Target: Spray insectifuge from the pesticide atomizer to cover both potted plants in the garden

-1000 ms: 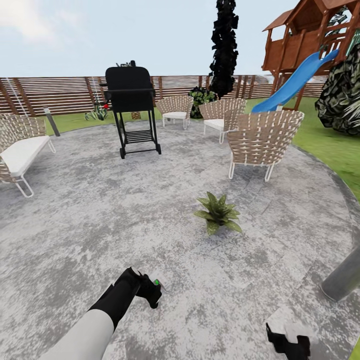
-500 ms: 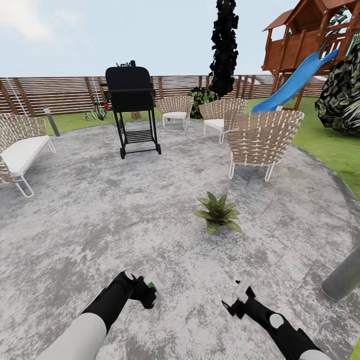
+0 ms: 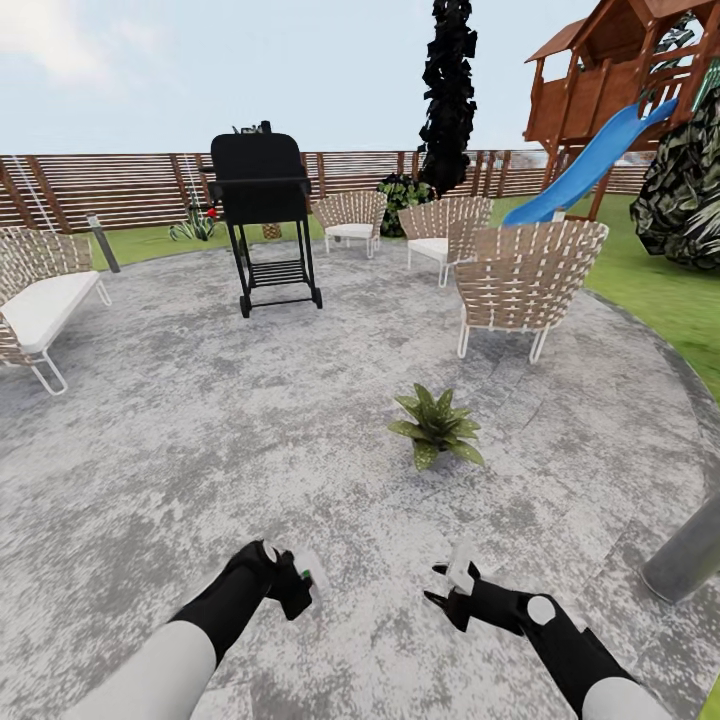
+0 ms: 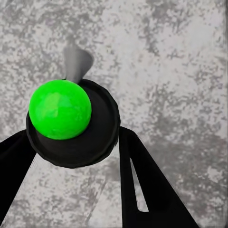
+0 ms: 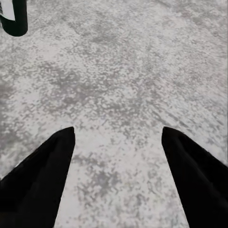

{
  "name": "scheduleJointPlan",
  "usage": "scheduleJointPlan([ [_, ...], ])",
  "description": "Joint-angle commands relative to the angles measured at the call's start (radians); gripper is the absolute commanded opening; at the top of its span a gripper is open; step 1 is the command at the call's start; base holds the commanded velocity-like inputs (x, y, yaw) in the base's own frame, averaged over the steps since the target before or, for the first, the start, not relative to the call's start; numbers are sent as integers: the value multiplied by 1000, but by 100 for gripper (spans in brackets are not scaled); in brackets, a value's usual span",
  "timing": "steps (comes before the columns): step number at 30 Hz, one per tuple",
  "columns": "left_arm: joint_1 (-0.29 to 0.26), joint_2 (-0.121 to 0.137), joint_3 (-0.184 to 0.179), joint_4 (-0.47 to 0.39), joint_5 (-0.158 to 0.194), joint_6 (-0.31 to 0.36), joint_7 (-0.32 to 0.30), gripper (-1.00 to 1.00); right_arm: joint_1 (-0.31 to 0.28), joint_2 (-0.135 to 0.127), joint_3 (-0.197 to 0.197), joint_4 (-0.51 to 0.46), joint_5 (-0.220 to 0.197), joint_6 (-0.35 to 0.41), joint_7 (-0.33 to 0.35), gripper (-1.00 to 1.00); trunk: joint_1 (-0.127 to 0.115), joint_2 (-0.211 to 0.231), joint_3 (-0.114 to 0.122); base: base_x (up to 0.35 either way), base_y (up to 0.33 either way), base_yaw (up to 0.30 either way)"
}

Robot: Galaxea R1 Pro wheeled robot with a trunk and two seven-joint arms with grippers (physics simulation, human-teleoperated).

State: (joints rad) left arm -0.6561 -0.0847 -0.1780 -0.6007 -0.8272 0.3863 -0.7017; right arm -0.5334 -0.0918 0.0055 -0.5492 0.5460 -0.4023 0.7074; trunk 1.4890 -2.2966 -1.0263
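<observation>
The left gripper (image 3: 297, 590) is closing around the pesticide atomizer (image 4: 71, 121), a dark bottle whose top shows a bright green ball in the left wrist view, its fingers (image 4: 142, 190) pressing either side. The left arm is reaching forward low over the stone patio (image 3: 200, 430). The right gripper (image 3: 445, 598) is hanging wide open and empty just beside it. One potted plant (image 3: 436, 425) is sitting ahead of the right gripper.
</observation>
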Motion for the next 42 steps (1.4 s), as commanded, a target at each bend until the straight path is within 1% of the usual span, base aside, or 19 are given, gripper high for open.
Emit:
scheduleJointPlan([
  [1,0,-1,-17,-2,-6,5,-6,-100,0,3,1,-1,6,-4,1,-100,0,0,-1,0,0,0],
  [2,0,-2,-28,-2,-6,5,-7,-100,-1,7,1,-2,6,-4,1,-100,0,0,-1,0,0,0],
  [3,1,-3,-46,2,-6,5,-14,-100,-5,21,2,-2,7,-4,1,-100,0,0,-1,0,0,0],
  [4,0,-6,-65,11,-6,5,-28,-100,-8,34,11,-2,7,-4,1,-100,0,0,-1,0,0,0],
  [5,-1,-7,-81,24,-8,5,-43,-100,-11,44,28,-2,8,-4,1,-100,0,0,-1,0,0,0],
  [6,-1,-9,-87,30,-8,5,-49,-100,-12,48,44,-2,8,-4,1,-100,0,0,-1,0,0,0],
  [8,-2,-10,-96,38,-9,5,-58,-100,-14,55,90,-3,7,-4,1,-100,0,0,-1,0,0,0],
  [10,-2,-11,-99,40,-10,5,-61,-100,-14,64,108,-4,6,-4,1,-100,0,0,-1,0,0,0],
  [12,-2,-12,-102,41,-10,5,-62,-100,-15,67,112,-10,6,-4,1,-100,0,0,-1,0,0,0],
  [13,-2,-13,-115,41,-10,4,-62,-100,-15,68,116,-19,5,-4,4,-100,0,0,-1,0,0,0],
  [14,-2,-14,-132,41,-10,4,-61,-100,-16,69,117,-26,5,-4,24,-100,0,0,-1,0,0,0],
  [15,-2,-14,-145,41,-9,3,-61,-100,-16,70,118,-36,5,-3,61,-100,0,0,-1,0,0,0],
  [17,-2,-18,-155,41,-8,3,-61,-100,-16,70,119,-57,5,-3,105,-100,0,0,-1,0,0,0],
  [20,-2,-24,-159,41,-7,3,-61,-100,-16,70,119,-71,5,-3,123,-100,0,0,-1,0,0,0],
  [24,-2,-43,-160,36,-3,2,-59,-100,-15,71,119,-73,5,-3,127,-100,0,0,-1,0,0,0],
  [28,-2,-54,-158,38,-1,1,-59,-100,-15,71,119,-74,5,-3,127,-100,0,0,-1,0,0,0],
  [33,-1,-81,-157,38,0,-36,-58,-100,-15,71,119,-74,5,-3,127,-100,0,0,-1,0,0,0],
  [38,0,-88,-158,39,-1,-42,-58,-100,-16,73,119,-75,4,-3,127,-100,0,0,-1,0,0,0],
  [42,0,-87,-160,37,-3,-43,-58,-100,-16,103,119,-75,8,-3,127,-100,0,0,-1,0,0,0],
])
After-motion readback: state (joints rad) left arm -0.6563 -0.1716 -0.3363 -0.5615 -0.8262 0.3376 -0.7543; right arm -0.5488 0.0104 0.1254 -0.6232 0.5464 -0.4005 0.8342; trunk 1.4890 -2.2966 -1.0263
